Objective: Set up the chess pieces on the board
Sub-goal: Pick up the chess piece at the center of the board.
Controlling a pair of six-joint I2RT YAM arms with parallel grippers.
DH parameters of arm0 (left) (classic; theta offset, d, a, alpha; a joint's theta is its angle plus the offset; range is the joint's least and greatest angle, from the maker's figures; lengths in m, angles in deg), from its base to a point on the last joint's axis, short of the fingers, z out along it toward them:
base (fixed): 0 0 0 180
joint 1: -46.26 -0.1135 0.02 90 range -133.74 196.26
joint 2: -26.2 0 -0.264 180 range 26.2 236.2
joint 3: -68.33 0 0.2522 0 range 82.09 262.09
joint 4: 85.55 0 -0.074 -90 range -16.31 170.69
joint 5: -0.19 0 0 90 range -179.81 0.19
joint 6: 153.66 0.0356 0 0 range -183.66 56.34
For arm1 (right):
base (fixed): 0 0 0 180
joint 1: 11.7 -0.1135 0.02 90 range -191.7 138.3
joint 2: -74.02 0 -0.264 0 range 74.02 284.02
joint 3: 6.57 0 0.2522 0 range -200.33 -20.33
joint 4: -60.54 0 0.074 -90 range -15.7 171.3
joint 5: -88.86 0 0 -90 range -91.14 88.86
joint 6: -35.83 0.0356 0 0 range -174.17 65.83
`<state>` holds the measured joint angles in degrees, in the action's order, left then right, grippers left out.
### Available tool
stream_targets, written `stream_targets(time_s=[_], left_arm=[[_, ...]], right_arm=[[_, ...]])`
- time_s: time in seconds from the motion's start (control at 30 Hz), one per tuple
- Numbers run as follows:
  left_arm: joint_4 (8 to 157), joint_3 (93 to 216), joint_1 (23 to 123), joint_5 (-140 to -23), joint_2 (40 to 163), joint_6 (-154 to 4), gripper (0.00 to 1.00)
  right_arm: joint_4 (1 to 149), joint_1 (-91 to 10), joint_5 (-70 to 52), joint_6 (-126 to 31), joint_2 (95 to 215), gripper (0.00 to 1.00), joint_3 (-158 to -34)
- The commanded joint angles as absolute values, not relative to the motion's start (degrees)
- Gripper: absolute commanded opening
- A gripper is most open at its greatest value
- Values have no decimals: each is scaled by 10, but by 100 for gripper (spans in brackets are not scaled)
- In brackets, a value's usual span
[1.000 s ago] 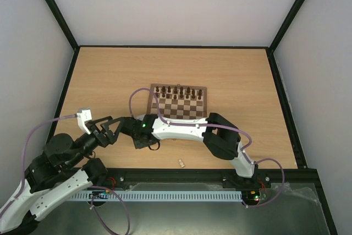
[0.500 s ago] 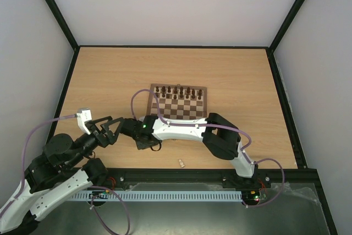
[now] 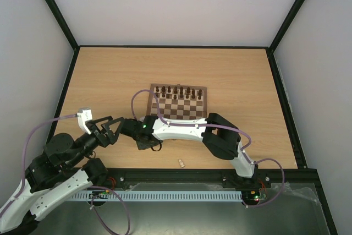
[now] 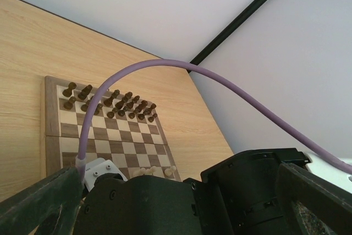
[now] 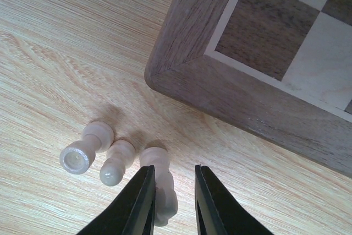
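The left end effector point(image 3: 114, 129) hangs above the bench point(image 3: 104, 75) near its left front, its 2 fingers point(image 4: 38, 202) spread wide with nothing between them. It points toward the black wrist of the right arm, which fills the gap between the fingers in the left wrist view.

Just to the right, the right end effector point(image 5: 173, 171) is low over the bench beside the near left corner of the board point(image 3: 205, 103). Its jaws are narrow. They straddle 1 pale piece point(image 5: 159, 182) that stands on the bench. The piece meets the left finger, and a thin strip of bench shows between it and the right finger. Whether it is truly pinched I cannot tell.

2 more pale pieces point(image 5: 102, 155) stand upright just left of it, close together, and 1 shows its round flat top. All 3 are off the board, near its corner.

The board lies flat near the middle of the bench. The dark pieces point(image 3: 179, 91) stand in 2 rows along its far edge. A few pale pieces point(image 4: 148, 171) stand at its near edge, partly hidden by the right arm. The middle squares are bare.

Right of the end effectors, a single pale piece point(image 3: 181, 163) lies on the bench near the front edge, well apart from the board. The right arm bends over the board's near right corner.
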<state>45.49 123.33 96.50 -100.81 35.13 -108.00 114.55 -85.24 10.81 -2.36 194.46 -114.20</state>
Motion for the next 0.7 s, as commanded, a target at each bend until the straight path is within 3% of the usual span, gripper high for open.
stream_targets(time_s=[0.0, 0.67], left_arm=[[462, 1242, 967, -1013, 357, -1075, 99], [461, 1242, 967, -1018, 357, -1076, 99]], right_arm=[[1182, -858, 114, -27, 1955, 23, -1143], [1206, -858, 111, -46, 1984, 30, -1186]])
